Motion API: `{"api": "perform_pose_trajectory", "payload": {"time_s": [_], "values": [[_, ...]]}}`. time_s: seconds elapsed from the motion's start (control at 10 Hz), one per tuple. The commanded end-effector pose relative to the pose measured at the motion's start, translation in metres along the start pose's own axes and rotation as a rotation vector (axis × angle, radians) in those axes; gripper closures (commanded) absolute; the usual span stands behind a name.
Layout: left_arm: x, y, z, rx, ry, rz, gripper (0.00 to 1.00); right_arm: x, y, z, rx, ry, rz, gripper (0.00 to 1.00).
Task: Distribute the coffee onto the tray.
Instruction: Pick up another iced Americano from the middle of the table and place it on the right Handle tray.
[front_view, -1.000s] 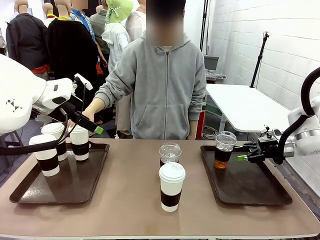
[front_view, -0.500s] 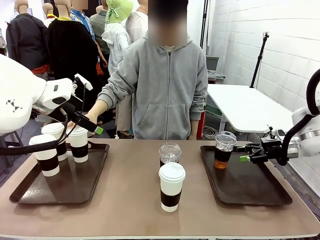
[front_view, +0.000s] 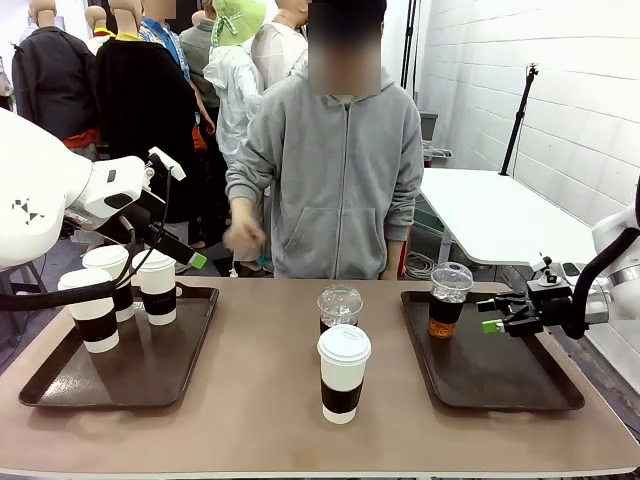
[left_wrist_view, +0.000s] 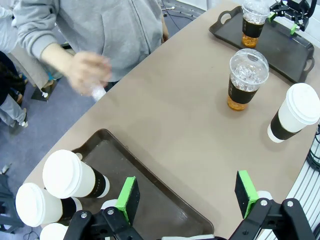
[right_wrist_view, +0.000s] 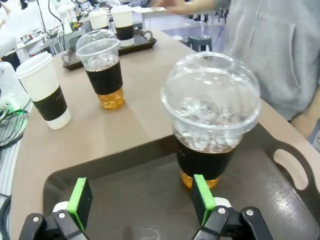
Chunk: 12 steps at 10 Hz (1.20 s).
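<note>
Person's hand (front_view: 243, 237) off the left-tray cup (front_view: 157, 286); right hand (front_view: 487, 316) farther from dome cup (front_view: 449, 299)

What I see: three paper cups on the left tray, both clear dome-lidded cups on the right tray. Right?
Only one clear dome-lidded cup is on the right tray; the second dome-lidded cup stands on the table between the trays, as the front view shows. Three paper cups are on the left tray.

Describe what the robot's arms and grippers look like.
The left arm and right arm have white shells with black cables looped alongside. The left gripper and right gripper are black, two-fingered, with bright green pads on the fingertips.
</note>
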<state>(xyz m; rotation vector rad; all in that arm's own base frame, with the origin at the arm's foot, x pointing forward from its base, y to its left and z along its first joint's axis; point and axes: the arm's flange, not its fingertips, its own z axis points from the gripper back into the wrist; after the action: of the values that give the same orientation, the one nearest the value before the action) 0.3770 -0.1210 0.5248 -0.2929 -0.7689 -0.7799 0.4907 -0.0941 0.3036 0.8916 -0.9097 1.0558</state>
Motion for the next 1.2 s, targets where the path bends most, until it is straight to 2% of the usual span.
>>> {"api": "perform_pose_trajectory", "payload": {"time_s": [0.0, 0.4, 1.1], "values": [[-0.001, 0.002, 0.000, -0.006, -0.003, 0.003, 0.00, 0.001, 0.029, -0.005, 0.000, 0.028, 0.008, 0.00], [-0.001, 0.002, 0.000, -0.006, -0.003, 0.003, 0.00, -0.004, 0.044, -0.014, 0.025, 0.031, -0.015, 0.00], [-0.001, 0.002, 0.000, -0.006, -0.003, 0.003, 0.00, -0.003, 0.065, -0.059, 0.052, -0.022, 0.025, 0.00]]}}
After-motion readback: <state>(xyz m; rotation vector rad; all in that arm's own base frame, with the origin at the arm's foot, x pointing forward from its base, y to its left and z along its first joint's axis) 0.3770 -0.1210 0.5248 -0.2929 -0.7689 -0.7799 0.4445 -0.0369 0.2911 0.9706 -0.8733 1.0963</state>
